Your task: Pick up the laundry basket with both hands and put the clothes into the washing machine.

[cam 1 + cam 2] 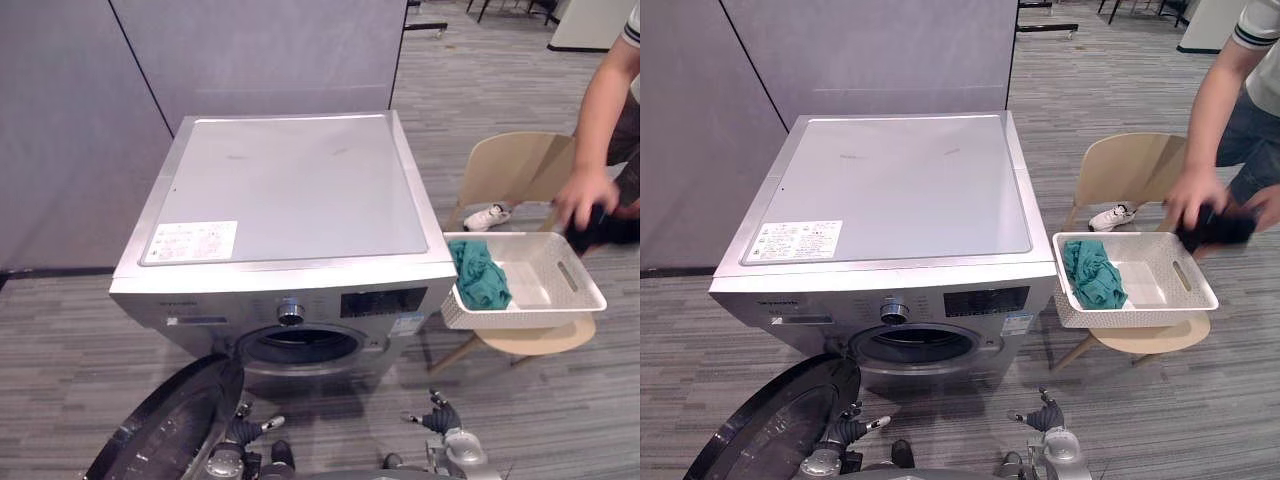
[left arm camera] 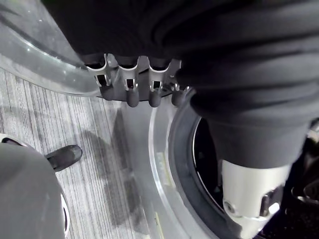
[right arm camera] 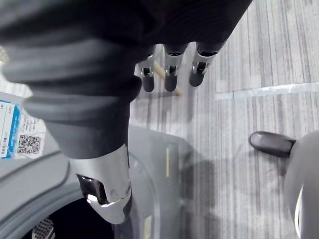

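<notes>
One laundry basket point(image 1: 520, 315) on one chair point(image 1: 515, 165); one teal garment point(image 1: 480, 275) at its left end. One washing machine point(image 1: 290, 190), door point(image 1: 170, 425) open. Both empty, fingers relaxed: left hand point(image 2: 130, 90), right hand point(image 3: 170, 74).

The left hand point(image 2: 154, 85) and right hand point(image 3: 170, 74) look alike. Each has a black ribbed cover over wrist and back, silver fingers point(image 2: 130, 94) with dark rounded tips, and a thick silver thumb point(image 2: 249, 194).
</notes>
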You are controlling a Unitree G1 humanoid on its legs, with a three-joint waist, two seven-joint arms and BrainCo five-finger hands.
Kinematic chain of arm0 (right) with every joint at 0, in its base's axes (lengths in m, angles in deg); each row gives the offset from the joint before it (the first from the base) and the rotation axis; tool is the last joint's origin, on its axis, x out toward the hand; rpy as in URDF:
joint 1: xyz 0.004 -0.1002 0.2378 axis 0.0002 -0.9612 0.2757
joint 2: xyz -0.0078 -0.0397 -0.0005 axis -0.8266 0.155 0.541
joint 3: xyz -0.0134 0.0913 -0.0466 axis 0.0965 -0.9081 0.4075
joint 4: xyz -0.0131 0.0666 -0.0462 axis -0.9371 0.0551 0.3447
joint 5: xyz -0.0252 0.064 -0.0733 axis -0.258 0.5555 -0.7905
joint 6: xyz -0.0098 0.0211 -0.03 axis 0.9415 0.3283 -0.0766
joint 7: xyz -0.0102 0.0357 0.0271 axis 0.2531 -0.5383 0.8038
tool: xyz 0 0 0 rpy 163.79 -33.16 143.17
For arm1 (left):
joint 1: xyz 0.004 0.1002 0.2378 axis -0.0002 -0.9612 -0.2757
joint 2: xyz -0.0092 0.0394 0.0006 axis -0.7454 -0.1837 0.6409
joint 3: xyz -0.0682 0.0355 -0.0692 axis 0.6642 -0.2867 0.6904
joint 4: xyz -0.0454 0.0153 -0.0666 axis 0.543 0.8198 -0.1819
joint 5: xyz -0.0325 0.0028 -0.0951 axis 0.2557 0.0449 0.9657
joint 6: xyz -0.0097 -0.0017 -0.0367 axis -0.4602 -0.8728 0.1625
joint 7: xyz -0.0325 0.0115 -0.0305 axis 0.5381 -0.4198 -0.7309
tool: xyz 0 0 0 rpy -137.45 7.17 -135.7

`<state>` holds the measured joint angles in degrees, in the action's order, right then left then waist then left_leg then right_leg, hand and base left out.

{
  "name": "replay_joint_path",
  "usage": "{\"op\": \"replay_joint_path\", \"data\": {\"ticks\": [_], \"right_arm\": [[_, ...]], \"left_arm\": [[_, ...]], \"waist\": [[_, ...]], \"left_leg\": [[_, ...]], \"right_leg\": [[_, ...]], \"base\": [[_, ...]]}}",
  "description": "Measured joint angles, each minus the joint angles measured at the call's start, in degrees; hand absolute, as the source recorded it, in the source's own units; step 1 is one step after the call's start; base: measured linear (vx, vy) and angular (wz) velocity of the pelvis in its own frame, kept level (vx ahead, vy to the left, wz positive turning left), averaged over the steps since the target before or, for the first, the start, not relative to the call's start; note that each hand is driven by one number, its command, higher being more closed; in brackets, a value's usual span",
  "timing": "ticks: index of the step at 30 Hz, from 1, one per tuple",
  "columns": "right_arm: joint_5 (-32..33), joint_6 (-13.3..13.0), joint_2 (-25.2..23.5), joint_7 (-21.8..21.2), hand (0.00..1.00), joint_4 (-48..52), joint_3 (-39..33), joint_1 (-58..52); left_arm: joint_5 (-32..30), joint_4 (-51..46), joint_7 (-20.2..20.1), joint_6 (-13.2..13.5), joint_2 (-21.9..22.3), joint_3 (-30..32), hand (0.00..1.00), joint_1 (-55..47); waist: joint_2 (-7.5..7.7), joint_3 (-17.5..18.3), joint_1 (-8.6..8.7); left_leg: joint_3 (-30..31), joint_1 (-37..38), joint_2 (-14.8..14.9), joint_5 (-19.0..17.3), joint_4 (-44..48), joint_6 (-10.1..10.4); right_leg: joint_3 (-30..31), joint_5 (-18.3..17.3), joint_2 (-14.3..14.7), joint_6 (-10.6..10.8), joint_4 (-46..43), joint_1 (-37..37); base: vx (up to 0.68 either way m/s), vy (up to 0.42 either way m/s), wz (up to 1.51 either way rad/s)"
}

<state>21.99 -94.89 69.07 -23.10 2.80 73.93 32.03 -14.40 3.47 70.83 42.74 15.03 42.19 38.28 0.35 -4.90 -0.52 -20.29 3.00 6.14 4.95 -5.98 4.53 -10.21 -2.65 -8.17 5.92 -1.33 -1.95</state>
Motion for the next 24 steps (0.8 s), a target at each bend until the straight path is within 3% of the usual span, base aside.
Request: {"op": "replay_joint_path", "data": {"ticks": [3,5,6,7,13,15,16,17,18,20,23,24], "right_arm": [[0.1,0.0,0.1,0.0,0.00,-0.1,-0.3,0.0],[0.2,0.0,0.3,0.1,0.00,-0.1,-0.3,0.1],[0.4,0.0,0.4,0.1,0.00,0.1,-0.3,0.5],[0.5,-0.1,0.4,0.1,0.00,0.2,-0.3,0.5],[1.6,-0.1,-0.1,0.1,0.00,0.9,-1.2,1.2],[1.7,-0.1,0.2,0.2,0.00,0.8,-1.5,3.1],[1.7,-0.1,0.2,0.2,0.00,0.8,-1.4,3.6],[1.7,-0.1,-0.1,0.2,0.00,0.9,-0.9,5.0],[1.7,-0.1,0.0,0.2,0.00,1.6,-0.5,5.5],[1.7,-0.1,0.3,0.3,0.00,2.0,-0.7,5.6],[1.7,-0.1,0.9,0.2,0.00,0.9,1.1,6.5],[1.6,-0.1,0.9,0.1,0.00,0.8,1.3,6.8]], "left_arm": [[-1.0,0.1,-0.1,0.0,0.3,-0.6,0.00,0.3],[-1.0,0.1,0.0,0.1,0.6,-0.5,0.00,0.3],[-1.0,0.1,0.0,0.1,0.7,-0.6,0.00,0.5],[-1.0,0.1,0.0,0.1,0.7,-0.8,0.00,0.6],[-1.0,0.1,0.0,0.0,0.9,-2.6,0.00,2.4],[-1.0,0.2,0.0,-0.1,1.2,-2.6,0.00,4.1],[-1.0,0.2,0.0,-0.1,1.2,-2.6,0.00,4.6],[-1.1,0.2,0.1,-0.1,1.3,-2.2,0.00,5.5],[-1.1,0.1,0.0,-0.2,0.8,-2.1,0.00,6.8],[-1.1,-0.9,0.0,-0.2,0.8,-2.0,0.00,7.5],[-1.0,-1.0,0.0,-0.1,1.0,-1.6,0.00,5.7],[-1.0,-0.9,0.0,-0.2,0.9,-1.5,0.00,5.5]], "waist": [[-0.02,0.0,-0.06],[0.13,0.3,-0.29],[0.12,0.4,-0.39],[0.09,0.4,-0.24],[0.69,-0.1,-0.24],[-0.38,-1.1,0.14],[-0.80,-1.4,0.06],[-1.24,-2.0,-0.03],[-1.56,-3.1,0.14],[-0.69,-4.1,0.77],[-2.15,-4.6,1.26],[-1.96,-4.9,1.33]], "left_leg": [[-0.3,0.0,-0.3,-0.8,0.2,0.1],[3.7,-0.7,-1.7,-1.8,0.5,0.0],[8.8,-1.5,-3.4,-2.6,0.4,-1.1],[8.8,-1.8,-3.5,-2.8,0.4,-1.3],[-0.7,-4.6,-4.0,-6.5,4.8,-2.5],[-6.8,-5.8,-1.8,-10.5,10.3,-2.9],[-8.1,-6.1,-0.8,-11.2,11.4,-3.1],[-10.8,-6.7,1.6,-12.4,13.7,-3.8],[-13.1,-6.4,3.0,-13.1,14.6,-4.1],[-18.2,-4.1,3.0,-14.2,15.2,-2.7],[-30.0,0.2,4.9,-16.6,15.7,-0.9],[-32.7,1.2,4.7,-17.0,15.9,0.4]], "right_leg": [[2.5,0.3,0.3,-0.1,0.6,0.5],[4.5,0.7,0.1,0.2,0.6,2.1],[6.3,1.2,0.0,0.3,1.0,3.5],[6.9,1.4,0.1,0.2,1.2,3.9],[16.9,5.3,0.0,1.7,2.2,10.0],[18.9,9.6,2.0,0.2,2.7,12.6],[17.2,11.4,3.0,-1.2,2.8,13.2],[9.3,15.5,5.3,-6.2,4.2,14.3],[-1.9,11.8,4.9,-11.5,2.5,14.7],[-17.1,3.0,2.7,-14.4,-4.3,15.6],[-33.7,-3.5,-1.0,-16.4,-10.3,14.5],[-35.6,-3.5,-1.5,-15.7,-11.0,14.7]], "base": [[-0.03,0.025,-0.20],[0.00,0.055,-0.47],[0.02,0.066,-0.52],[0.04,0.082,-0.49],[0.04,0.058,-0.91],[0.03,0.008,-1.44],[0.01,-0.021,-1.70],[-0.01,-0.108,-1.72],[-0.02,-0.127,-1.62],[-0.03,-0.088,-1.31],[0.03,-0.070,-2.00],[0.10,-0.138,-2.34]]}}
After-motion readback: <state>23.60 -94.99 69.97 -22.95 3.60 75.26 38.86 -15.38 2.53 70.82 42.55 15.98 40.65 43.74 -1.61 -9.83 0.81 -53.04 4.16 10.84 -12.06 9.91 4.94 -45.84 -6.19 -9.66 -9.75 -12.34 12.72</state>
